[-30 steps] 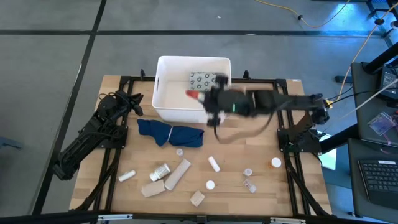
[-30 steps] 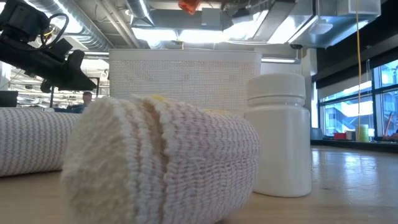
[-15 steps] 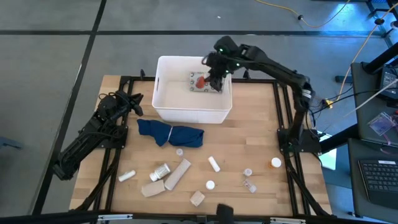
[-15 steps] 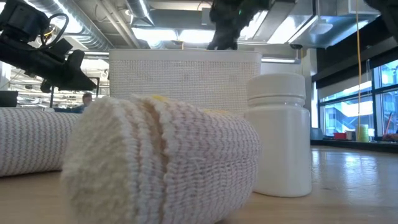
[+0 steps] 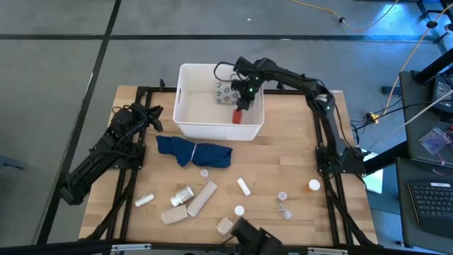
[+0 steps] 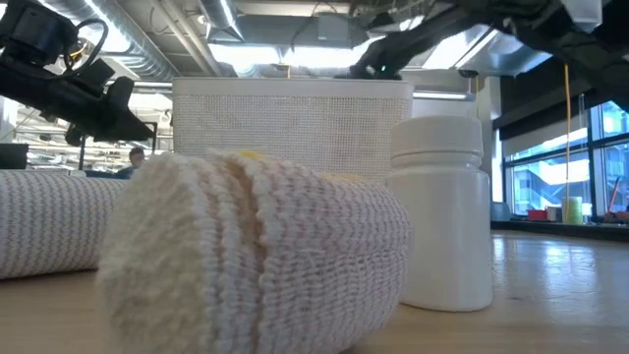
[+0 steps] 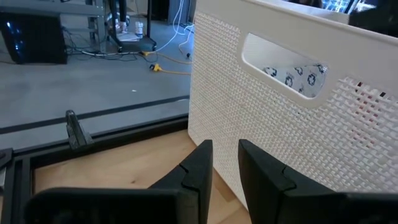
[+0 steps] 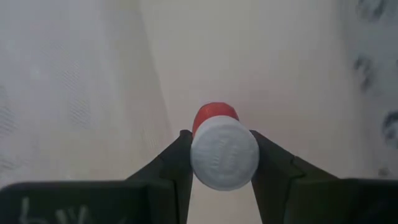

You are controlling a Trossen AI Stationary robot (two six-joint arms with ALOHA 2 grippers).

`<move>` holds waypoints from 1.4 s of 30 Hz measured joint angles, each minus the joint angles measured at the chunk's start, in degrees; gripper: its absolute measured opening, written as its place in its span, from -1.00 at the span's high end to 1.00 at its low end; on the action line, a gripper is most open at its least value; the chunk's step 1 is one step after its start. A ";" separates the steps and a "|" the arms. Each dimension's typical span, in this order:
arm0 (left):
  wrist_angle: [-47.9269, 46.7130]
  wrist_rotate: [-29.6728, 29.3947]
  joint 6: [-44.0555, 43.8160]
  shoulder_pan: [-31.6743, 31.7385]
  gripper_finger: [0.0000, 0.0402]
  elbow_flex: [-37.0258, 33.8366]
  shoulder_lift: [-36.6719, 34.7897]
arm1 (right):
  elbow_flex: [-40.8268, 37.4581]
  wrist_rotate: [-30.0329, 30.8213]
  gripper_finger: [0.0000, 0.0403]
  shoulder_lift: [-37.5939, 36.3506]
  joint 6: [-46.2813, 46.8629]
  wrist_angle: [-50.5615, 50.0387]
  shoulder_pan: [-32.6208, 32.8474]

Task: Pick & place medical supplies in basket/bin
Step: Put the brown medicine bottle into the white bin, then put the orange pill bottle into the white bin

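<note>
The white tub stands at the table's far middle; the grey dotted packet lies in it. My right gripper reaches down into the tub's right half, shut on a white-capped red vial. In the right wrist view the gripper sits between the white walls. My left gripper waits left of the tub, open by a narrow gap, facing the tub's wall. Beige bandage rolls, white vials and a white-capped orange vial lie on the near table. My right gripper pinches the vial's white cap between its two fingers, one on each side. The vial lies along the fingers, white cap toward the wrist, red body sticking out past the fingertips. The fingers come from above, inside the tub. Whether the vial touches the floor, I cannot tell.
A dark blue cloth lies just near of the tub. Clear vials and a beige block sit near the table's near edge. In the low view a bandage roll and a white bottle stand before the tub's wall.
My right arm swung with the white-capped red vial from above the tub's near right rim toward the far side, over the dotted packet. It then turned and came back down into the tub's right half. The gripper stayed shut on the vial. The left arm kept still.
</note>
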 joint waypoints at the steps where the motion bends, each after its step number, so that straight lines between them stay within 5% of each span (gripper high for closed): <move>1: 0.03 -0.02 0.00 0.00 0.64 0.02 0.00 | -0.01 -0.02 0.39 0.78 -0.69 -1.09 0.00; 21: 0.07 -0.16 -0.01 -0.01 0.64 0.02 0.00 | 0.03 10.00 0.20 3.24 -2.60 -2.38 0.07; 30: 0.09 -0.16 0.02 0.00 0.64 0.02 0.00 | 1.01 19.64 0.02 3.35 -2.64 -1.34 0.11; 40: 0.09 -0.16 0.39 0.00 0.64 0.09 0.00 | 21.32 24.72 -0.17 3.39 2.32 -12.36 0.25; 42: 0.07 -0.16 0.42 -0.02 0.64 0.09 0.00 | 20.26 24.75 -0.18 -0.01 3.76 -10.85 0.90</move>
